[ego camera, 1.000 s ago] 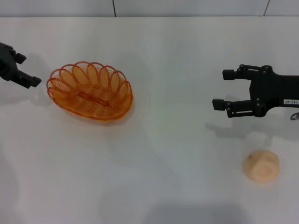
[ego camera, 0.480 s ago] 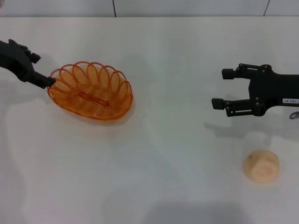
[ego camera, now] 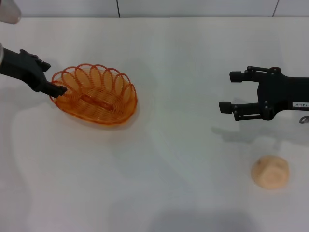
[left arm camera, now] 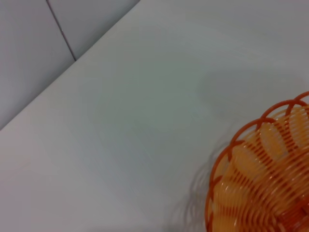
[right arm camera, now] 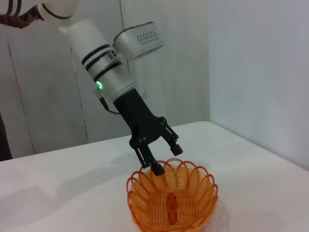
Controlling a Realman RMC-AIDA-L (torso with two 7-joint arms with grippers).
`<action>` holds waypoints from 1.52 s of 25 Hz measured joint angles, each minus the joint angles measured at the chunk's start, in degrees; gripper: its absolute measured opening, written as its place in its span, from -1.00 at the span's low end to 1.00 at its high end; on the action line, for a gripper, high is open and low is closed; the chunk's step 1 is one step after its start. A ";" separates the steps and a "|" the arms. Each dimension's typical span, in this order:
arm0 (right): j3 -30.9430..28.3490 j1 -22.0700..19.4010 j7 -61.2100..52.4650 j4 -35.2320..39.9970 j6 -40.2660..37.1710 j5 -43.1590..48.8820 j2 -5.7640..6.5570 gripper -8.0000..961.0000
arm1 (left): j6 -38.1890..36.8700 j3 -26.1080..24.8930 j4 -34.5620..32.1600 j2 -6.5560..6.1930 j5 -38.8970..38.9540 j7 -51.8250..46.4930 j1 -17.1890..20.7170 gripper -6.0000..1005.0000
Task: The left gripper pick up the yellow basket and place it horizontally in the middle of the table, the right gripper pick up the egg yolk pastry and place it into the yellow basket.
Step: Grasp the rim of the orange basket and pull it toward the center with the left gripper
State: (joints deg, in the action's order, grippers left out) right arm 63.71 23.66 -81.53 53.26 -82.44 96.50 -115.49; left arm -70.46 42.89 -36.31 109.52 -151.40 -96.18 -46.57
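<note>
The left gripper point(ego camera: 54, 77) hangs over the left end of the basket point(ego camera: 93, 94), fingers spread wide: one fingertip point(ego camera: 59, 90) sits at the scalloped rim, just inside it, and the other point(ego camera: 45, 64) is outside, farther back. From the right wrist view the same claw point(right arm camera: 166, 159) points steeply down from a white-and-silver arm section with a green light, the lower tip at the far rim of the basket point(right arm camera: 172, 203) and the jaws open, nothing between them. Whether the tip actually touches the wire, I cannot tell. The left wrist view shows only a slice of basket point(left arm camera: 263, 179) and bare table point(left arm camera: 145, 106).

The basket stands upright on the table point(ego camera: 159, 159), on the left side and toward the far half, its long axis running left to right with a slight tilt.

The right gripper point(ego camera: 229, 92) hovers on the right side of the table, fingers pointing left and set wide apart, holding nothing. A small white label shows on its body.

The pastry point(ego camera: 270, 171) lies on the table near the right edge, nearer than the right gripper and well apart from it, and far from the basket
</note>
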 joint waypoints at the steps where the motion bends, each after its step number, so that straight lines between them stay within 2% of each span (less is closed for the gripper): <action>1: 0.00 0.03 -0.01 0.00 0.00 0.00 0.00 0.81 | 0.40 -0.01 0.16 0.21 0.02 0.12 0.00 0.72; 5: -0.14 0.13 -0.09 0.00 0.00 0.00 0.00 0.81 | 0.98 -0.01 0.25 1.22 0.12 0.60 0.00 0.72; 18: -0.35 0.33 -0.12 0.16 0.00 0.00 0.00 0.81 | 0.59 -0.31 0.34 1.50 1.61 0.90 0.90 0.71; 24: -0.28 0.33 -0.13 0.21 0.00 0.00 0.00 0.81 | 0.74 -0.44 0.37 1.73 1.92 0.90 2.02 0.39; 32: -0.17 0.70 -0.21 0.33 0.00 0.01 0.00 0.81 | 0.72 -0.43 0.11 1.75 3.04 0.91 2.88 0.29; 38: -0.11 0.76 -0.21 0.36 0.00 0.00 0.00 0.81 | 1.96 -0.44 0.11 1.81 3.08 0.80 3.31 0.11</action>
State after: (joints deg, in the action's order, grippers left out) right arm 63.60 24.42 -81.74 53.62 -82.44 96.50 -115.49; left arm -68.51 42.45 -36.20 111.32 -148.32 -95.37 -43.25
